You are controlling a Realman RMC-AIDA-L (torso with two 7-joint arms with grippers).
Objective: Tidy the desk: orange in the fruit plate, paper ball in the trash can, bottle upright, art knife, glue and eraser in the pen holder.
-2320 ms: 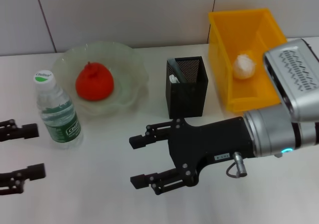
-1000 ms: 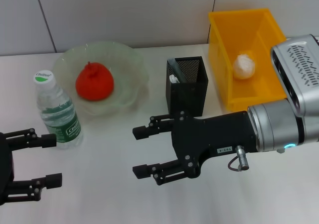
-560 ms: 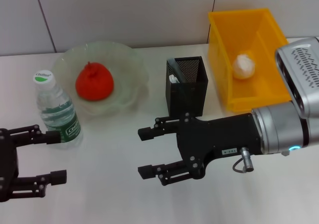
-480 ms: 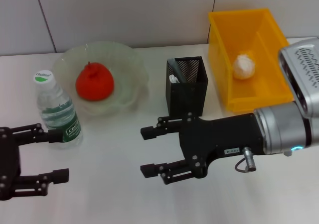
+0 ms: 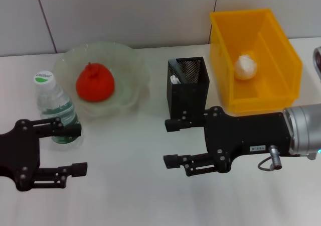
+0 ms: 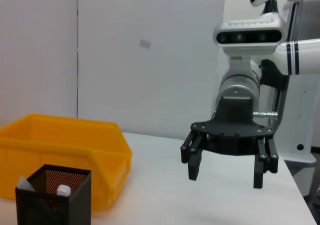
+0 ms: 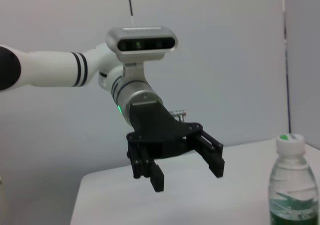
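Observation:
The orange (image 5: pixel 94 83) lies in the pale-green fruit plate (image 5: pixel 136 64). The bottle (image 5: pixel 52 104) stands upright beside the plate. A white paper ball (image 5: pixel 246 67) rests in the yellow trash can (image 5: pixel 281 50). The black mesh pen holder (image 5: pixel 188 88) holds a slim pale item and a white-tipped one; I cannot tell which they are, and the eraser is hidden. My left gripper (image 5: pixel 75 149) is open and empty, one finger crossing in front of the bottle's base. My right gripper (image 5: pixel 169 143) is open and empty, just in front of the pen holder.
The left wrist view shows the right gripper (image 6: pixel 226 176) hanging above the white table, to the right of the pen holder (image 6: pixel 52 197) and trash can (image 6: pixel 65 147). The right wrist view shows the left gripper (image 7: pixel 187 175) with a gap to the bottle (image 7: pixel 292 185).
The right gripper has drawn back to the right, from mid-table to in front of the pen holder. The left gripper has come in from the left edge beside the bottle. Both stayed open.

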